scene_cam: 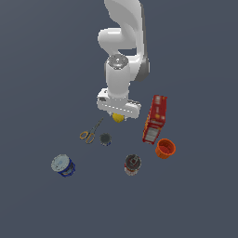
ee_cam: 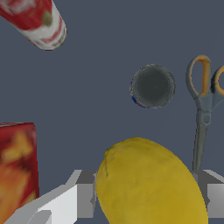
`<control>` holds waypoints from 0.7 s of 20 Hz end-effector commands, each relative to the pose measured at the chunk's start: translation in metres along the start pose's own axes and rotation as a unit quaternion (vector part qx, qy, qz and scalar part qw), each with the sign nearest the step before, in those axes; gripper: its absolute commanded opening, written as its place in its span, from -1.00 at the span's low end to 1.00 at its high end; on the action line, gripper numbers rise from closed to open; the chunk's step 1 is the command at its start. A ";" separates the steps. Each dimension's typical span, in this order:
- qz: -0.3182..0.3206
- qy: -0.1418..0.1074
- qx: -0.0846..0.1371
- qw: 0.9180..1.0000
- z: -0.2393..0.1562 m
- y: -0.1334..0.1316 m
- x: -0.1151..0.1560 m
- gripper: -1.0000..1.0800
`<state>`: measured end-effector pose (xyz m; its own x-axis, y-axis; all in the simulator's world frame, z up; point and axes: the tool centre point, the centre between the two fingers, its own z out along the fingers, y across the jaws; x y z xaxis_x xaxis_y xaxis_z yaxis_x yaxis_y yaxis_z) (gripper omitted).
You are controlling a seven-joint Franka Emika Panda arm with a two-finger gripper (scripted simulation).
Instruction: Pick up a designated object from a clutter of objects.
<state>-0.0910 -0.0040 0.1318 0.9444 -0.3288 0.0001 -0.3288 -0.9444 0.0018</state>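
The yellow lemon-like ball sits between my gripper's fingers, just under the white hand. In the wrist view the ball fills the gap, with one grey finger against each side, so the gripper is shut on it. I cannot tell whether the ball touches the floor. The rest of the clutter lies around it in the exterior view: gold-handled scissors, a small dark can, a tall red box, an orange cup, another dark can and a blue can.
In the wrist view the small dark can and the scissors lie beyond the ball, the red box stands close beside one finger, and a red-and-white can is farther off. The floor is plain dark grey.
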 end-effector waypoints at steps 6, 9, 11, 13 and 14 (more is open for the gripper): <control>0.000 0.000 -0.001 1.000 -0.062 -0.032 0.020 -1.00; 0.000 0.000 -0.001 1.000 -0.087 -0.045 0.029 -1.00; 0.000 0.000 -0.001 1.000 -0.105 -0.054 0.035 -1.00; 0.000 0.000 0.000 1.000 -0.122 -0.064 0.041 -1.00; 0.000 0.000 0.000 1.000 -0.131 -0.068 0.044 -1.00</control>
<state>-0.0334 0.0409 0.2486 0.9444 -0.3288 0.0007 -0.3288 -0.9444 0.0023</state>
